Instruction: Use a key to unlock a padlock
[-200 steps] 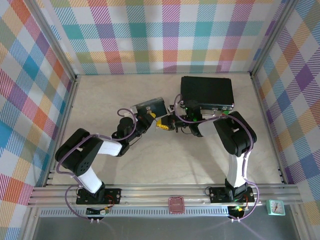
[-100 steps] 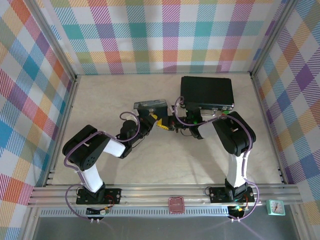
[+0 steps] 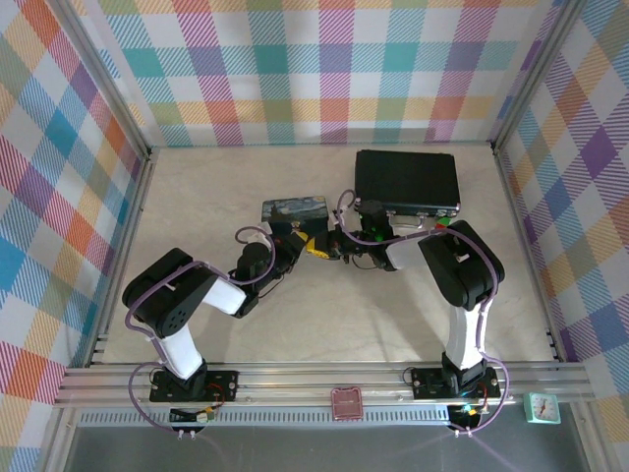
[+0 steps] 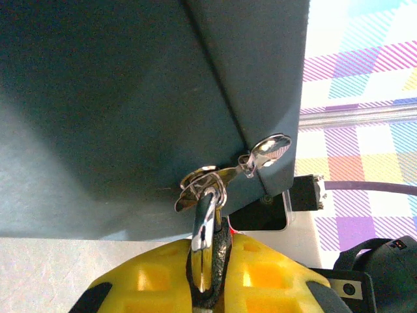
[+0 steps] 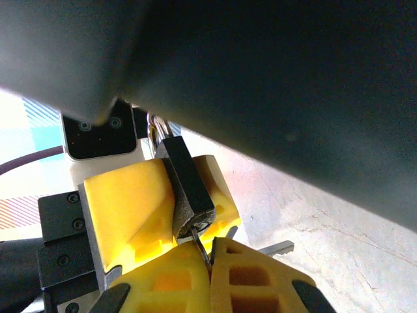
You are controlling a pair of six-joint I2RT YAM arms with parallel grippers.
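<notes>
The padlock (image 5: 189,182), a small dark block, sits clamped between the yellow fingers (image 5: 127,208) of my left gripper (image 3: 312,246). In the left wrist view my left gripper (image 4: 212,251) is shut on it, and its shiny shackle (image 4: 204,228) runs through a metal clasp. My right gripper (image 5: 210,251) is shut on the key (image 5: 203,240), whose blade enters the padlock's lower face. In the top view my right gripper (image 3: 336,245) meets the left one tip to tip at mid table.
The blue-and-yellow tin (image 3: 295,210) lies just behind the two grippers. A flat black case (image 3: 406,182) lies at the back right. A dark box-like surface (image 4: 130,98) hangs close over the jaws. A loose key blade (image 5: 277,248) shows above the tabletop.
The tin has turned from tilted to square and shifted slightly nearer. The left arm has swung a little right, and both grippers, still joined, have sunk slightly.
</notes>
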